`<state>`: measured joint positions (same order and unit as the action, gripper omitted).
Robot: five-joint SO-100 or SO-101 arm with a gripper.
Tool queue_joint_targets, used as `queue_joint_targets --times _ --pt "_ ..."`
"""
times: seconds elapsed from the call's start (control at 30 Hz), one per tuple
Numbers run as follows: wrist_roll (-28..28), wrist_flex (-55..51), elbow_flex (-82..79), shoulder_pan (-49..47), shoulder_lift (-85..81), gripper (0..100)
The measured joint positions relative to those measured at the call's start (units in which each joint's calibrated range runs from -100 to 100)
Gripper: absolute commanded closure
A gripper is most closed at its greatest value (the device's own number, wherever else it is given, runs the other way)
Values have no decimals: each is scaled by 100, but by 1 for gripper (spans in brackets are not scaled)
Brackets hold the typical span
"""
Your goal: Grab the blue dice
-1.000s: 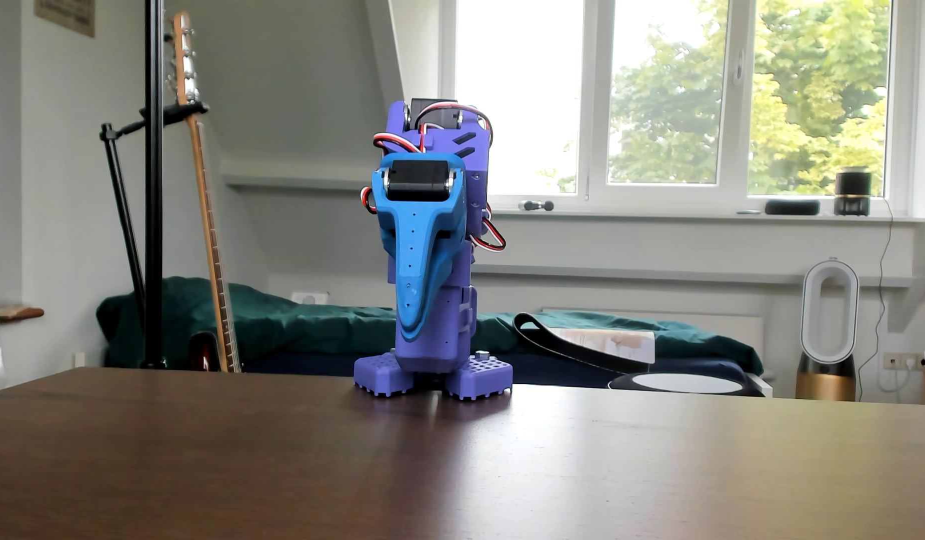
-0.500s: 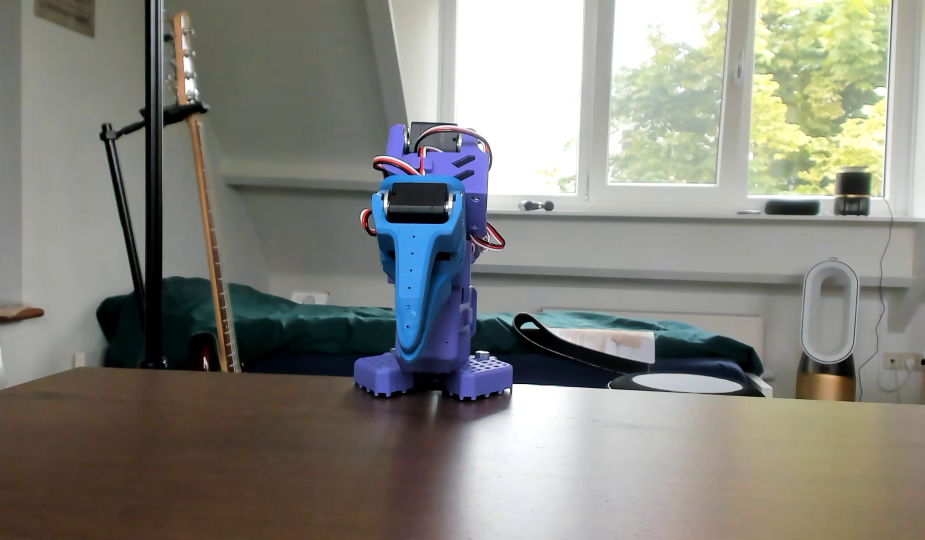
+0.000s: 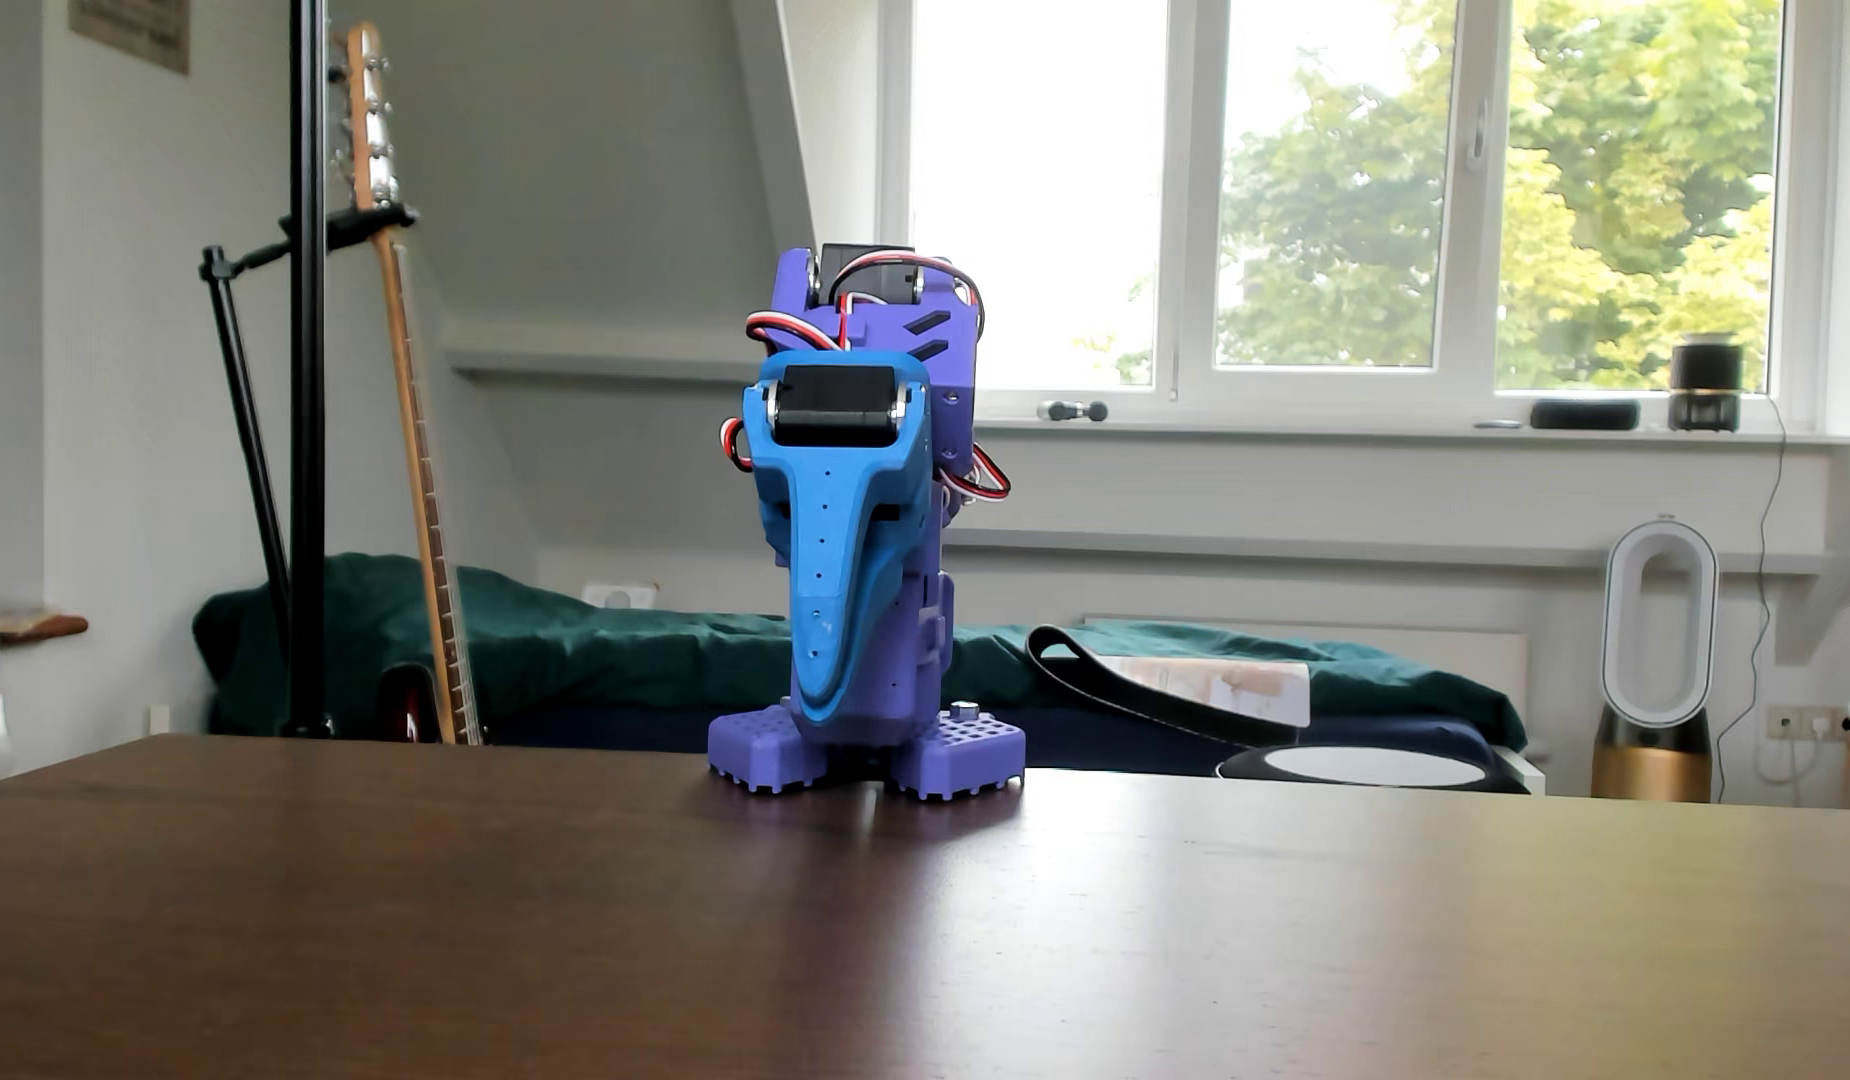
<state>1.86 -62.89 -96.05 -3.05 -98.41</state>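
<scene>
At the tabletop's point(image 3: 1316, 935) far edge, folded purple arm point(image 3: 879, 498) points blue gripper point(image 3: 819, 717) downward, jaws look clenched, grasping nothing visible.

Bright blue pincer point(image 3: 833, 706) on a violet arm point(image 3: 921, 343) with red-white-black wires point(image 3: 978, 473) — dark brown wood-grain bench point(image 3: 381, 914); dark green bed cover point(image 3: 588, 644), centre left of frame.
</scene>
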Motion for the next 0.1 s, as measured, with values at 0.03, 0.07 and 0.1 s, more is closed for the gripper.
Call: queue_joint_targets --times 0.03,0.07,0.1 --pt "0 0 0 0 0 98" --pt "0 0 0 0 0 98" --pt "0 0 0 0 0 98"
